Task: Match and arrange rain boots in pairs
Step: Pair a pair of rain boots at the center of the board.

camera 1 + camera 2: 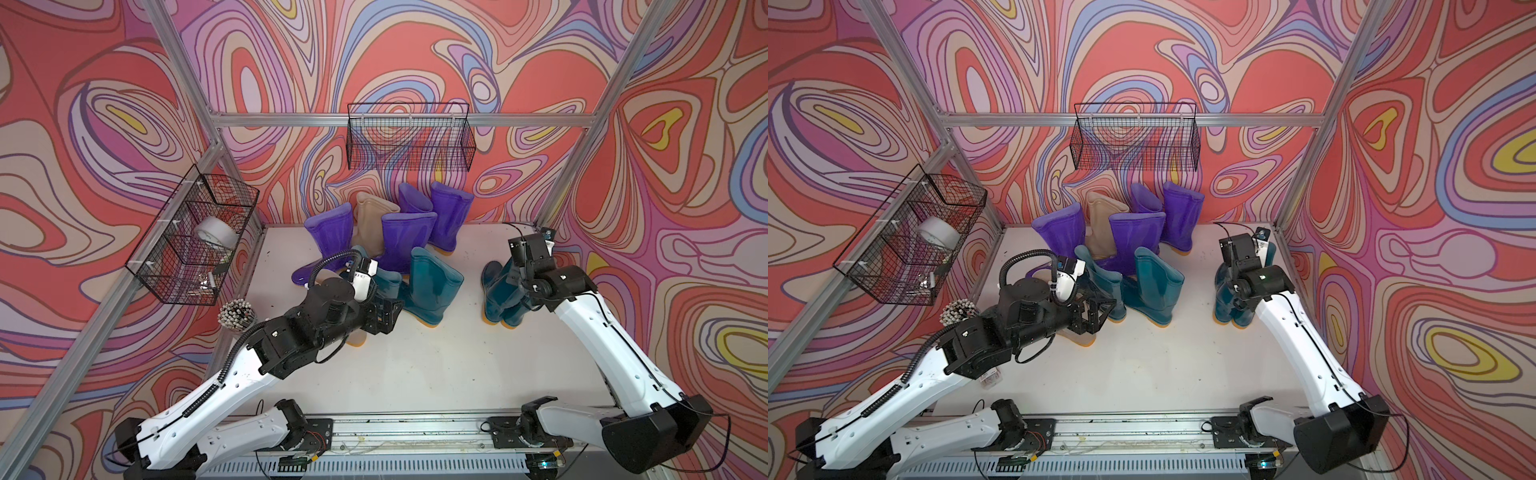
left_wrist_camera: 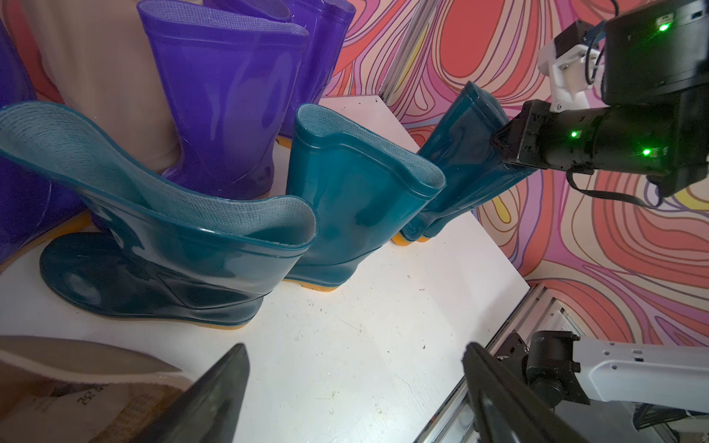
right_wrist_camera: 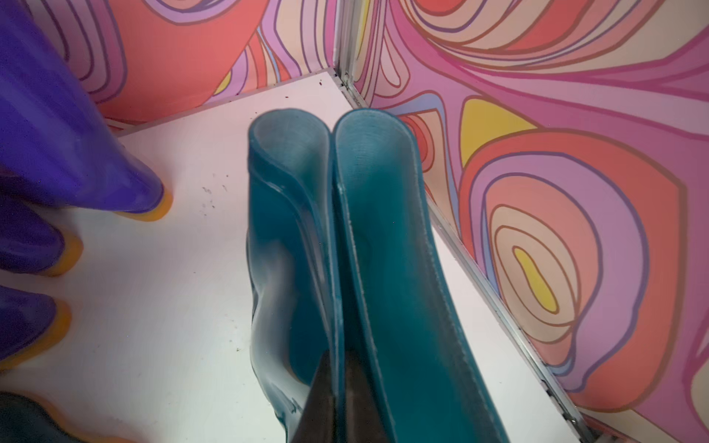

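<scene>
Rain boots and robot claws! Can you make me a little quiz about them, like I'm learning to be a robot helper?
1. Pick one: what colour are the pinched boots in the right claw? A purple, B teal, C beige.
2. True or false: the left claw is shut tight.
3. Count: how many teal boots are on the table?

Key: 1 B. 2 False, it is wide open and holds nothing. 3 Four.
</scene>
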